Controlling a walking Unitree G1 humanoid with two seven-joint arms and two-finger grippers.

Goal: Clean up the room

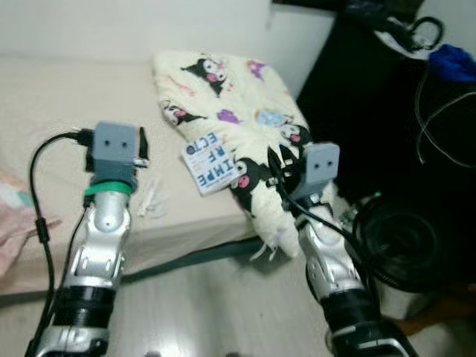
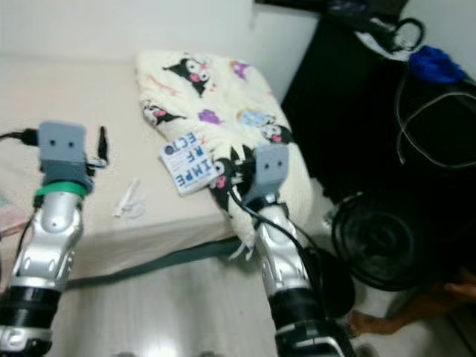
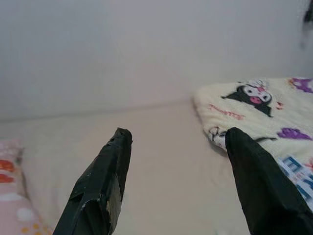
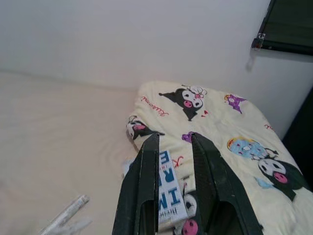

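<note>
A beige bed [image 1: 59, 104] carries a folded cream blanket [image 1: 223, 82] printed with cartoon figures; its near end hangs over the bed's corner. On the blanket lies a white book [image 1: 212, 165] with big blue letters. My right gripper [image 4: 173, 138] hovers just right of the book, over the blanket, its fingers a narrow gap apart with nothing between them. Small white wrappers [image 1: 151, 197] lie on the sheet near the bed's front edge. Raised over the sheet left of the wrappers, my left gripper [image 3: 178, 134] is wide open and holds nothing.
A pink patterned cloth [image 1: 15, 223] lies at the bed's left end. Right of the bed stand black furniture [image 1: 372, 97] with cables and a blue item [image 1: 454, 59], and a round black fan [image 1: 405, 242] on the floor. Pale floor [image 1: 208, 297] runs along the bed's front.
</note>
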